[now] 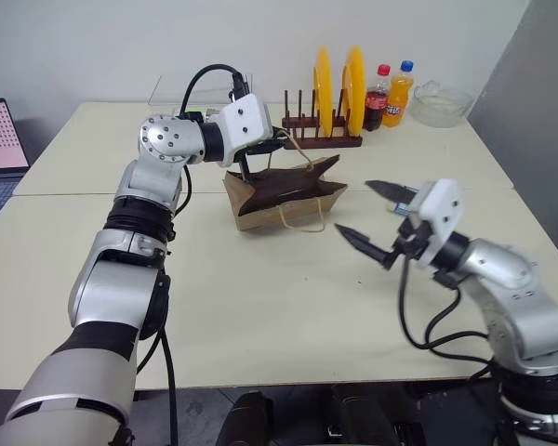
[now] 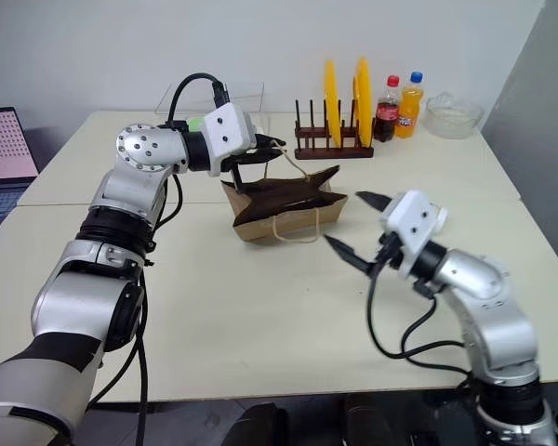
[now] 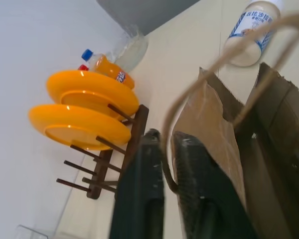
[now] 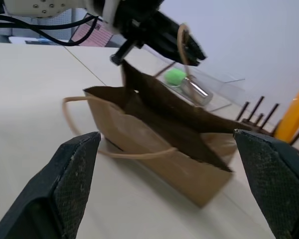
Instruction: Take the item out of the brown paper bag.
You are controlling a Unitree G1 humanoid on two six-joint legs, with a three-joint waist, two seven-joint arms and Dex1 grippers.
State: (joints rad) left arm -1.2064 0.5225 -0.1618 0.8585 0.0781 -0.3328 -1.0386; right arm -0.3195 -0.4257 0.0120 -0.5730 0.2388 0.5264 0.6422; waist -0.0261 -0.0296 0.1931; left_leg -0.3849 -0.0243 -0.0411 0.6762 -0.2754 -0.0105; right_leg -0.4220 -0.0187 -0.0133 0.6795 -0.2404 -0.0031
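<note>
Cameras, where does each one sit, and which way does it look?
Head eyes: high up, looking down over the beige table at both silver arms and the creased brown paper bag.
Left wrist: along the left jaws, closed on the bag's twisted paper handle, toward round yellow plates.
Right wrist: between the open right jaws, facing the bag.
Shared: the bag.

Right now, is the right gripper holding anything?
No, the right gripper is wide open in the air, short of the paper bag, with nothing between its fingers.
</note>
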